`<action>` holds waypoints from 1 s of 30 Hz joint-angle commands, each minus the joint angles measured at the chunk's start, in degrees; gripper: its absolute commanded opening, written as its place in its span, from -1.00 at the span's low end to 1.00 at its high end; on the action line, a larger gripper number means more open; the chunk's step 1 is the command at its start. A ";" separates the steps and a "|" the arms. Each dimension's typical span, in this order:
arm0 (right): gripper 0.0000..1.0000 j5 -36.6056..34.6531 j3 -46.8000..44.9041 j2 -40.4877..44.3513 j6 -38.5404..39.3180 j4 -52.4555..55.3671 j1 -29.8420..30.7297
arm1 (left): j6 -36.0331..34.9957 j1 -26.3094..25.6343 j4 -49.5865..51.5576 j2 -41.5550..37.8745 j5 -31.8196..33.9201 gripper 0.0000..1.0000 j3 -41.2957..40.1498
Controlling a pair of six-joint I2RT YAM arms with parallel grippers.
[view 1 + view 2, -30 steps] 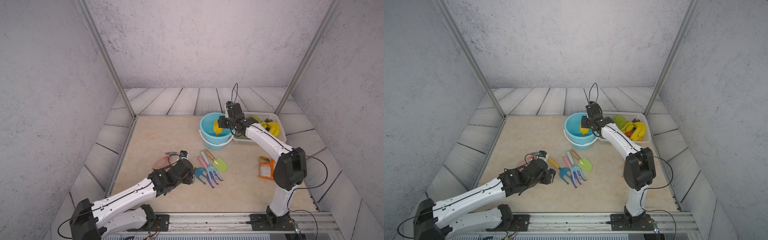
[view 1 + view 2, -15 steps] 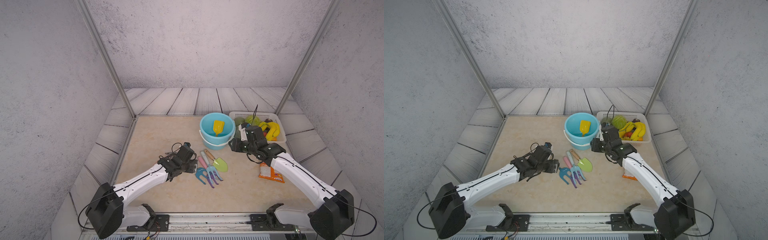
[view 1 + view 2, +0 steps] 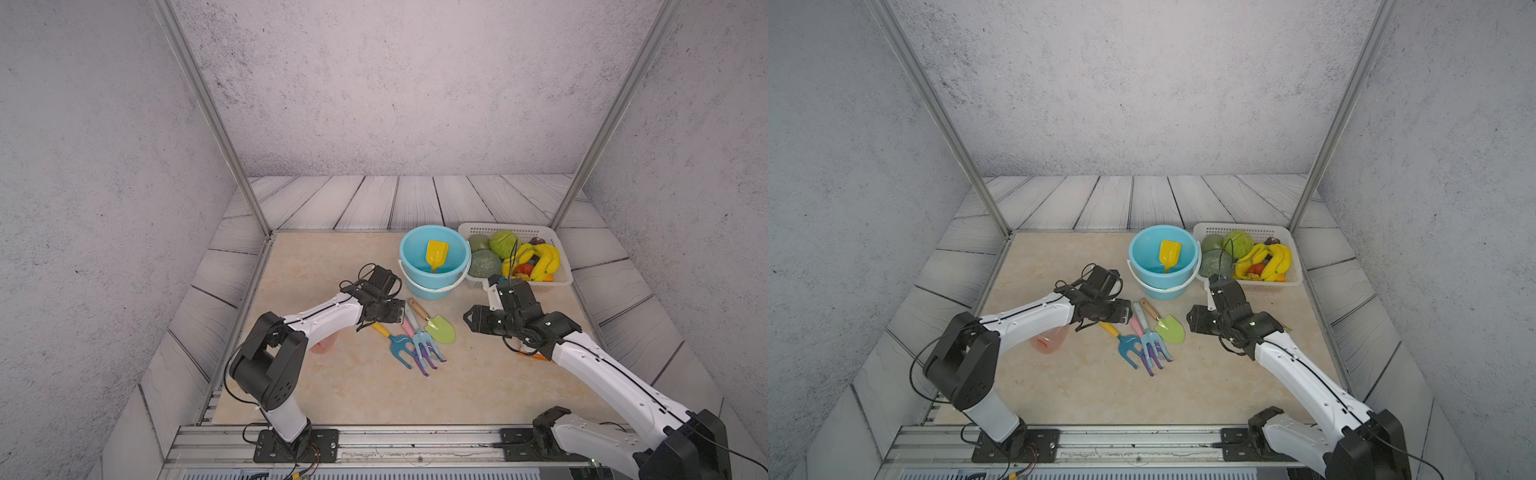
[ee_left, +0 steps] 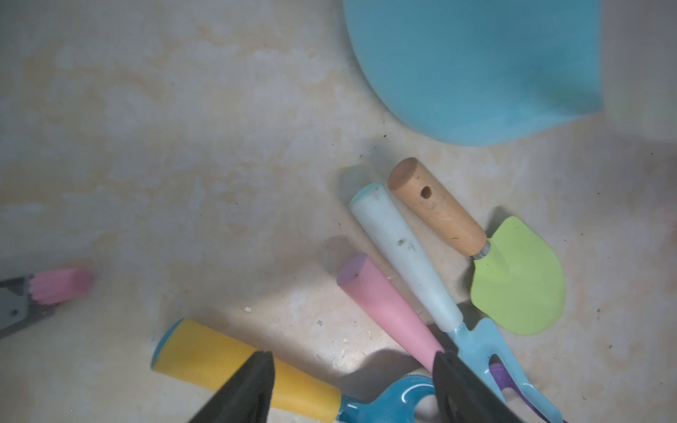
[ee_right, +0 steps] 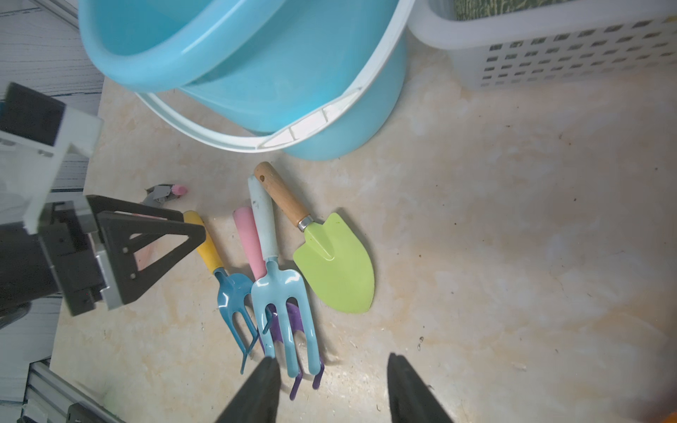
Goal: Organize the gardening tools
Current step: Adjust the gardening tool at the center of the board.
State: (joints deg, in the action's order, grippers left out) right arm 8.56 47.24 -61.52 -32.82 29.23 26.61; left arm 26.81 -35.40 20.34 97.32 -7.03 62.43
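Observation:
A yellow scoop point(image 3: 436, 253) stands inside the light-blue bucket point(image 3: 409, 266). In front of the bucket lie a dark-blue rake with a yellow handle point(image 4: 219, 362), a light-blue rake point(image 5: 282, 293), a purple rake with a pink handle point(image 4: 384, 307) and a green trowel point(image 3: 442, 328). My left gripper point(image 4: 353, 366) is open just above the rake handles and holds nothing. My right gripper point(image 5: 333, 366) is open and empty, to the right of the trowel. The pink spray bottle point(image 3: 1050, 340) lies mostly hidden under my left arm.
A white basket point(image 3: 557, 282) of plastic fruit and vegetables stands right of the bucket. An orange packet point(image 3: 530, 353) lies under my right forearm. Metal posts stand at the back corners.
My right gripper let go of the yellow scoop in the bucket and drew back to beside the trowel. My left gripper moved from the spray bottle to over the rake handles.

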 commanded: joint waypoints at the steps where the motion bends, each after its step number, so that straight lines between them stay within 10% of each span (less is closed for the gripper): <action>1: 0.06 -0.54 0.47 2.00 0.57 1.65 0.15 | -0.02 1.35 -0.12 1.91 -2.90 0.47 0.13; 14: 0.05 0.01 -0.47 1.05 -0.14 0.81 0.10 | 2.95 1.70 -0.66 1.32 -3.65 0.42 -6.95; 30: 0.04 1.36 -2.11 -0.32 -1.04 -0.58 0.12 | 9.35 -1.45 0.18 -17.57 -1.12 0.41 -26.27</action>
State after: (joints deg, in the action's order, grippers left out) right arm 9.04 45.74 -61.17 -33.15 29.58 26.61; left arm 34.35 -35.68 17.65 82.48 -9.43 38.52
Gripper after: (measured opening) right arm 0.522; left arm 0.704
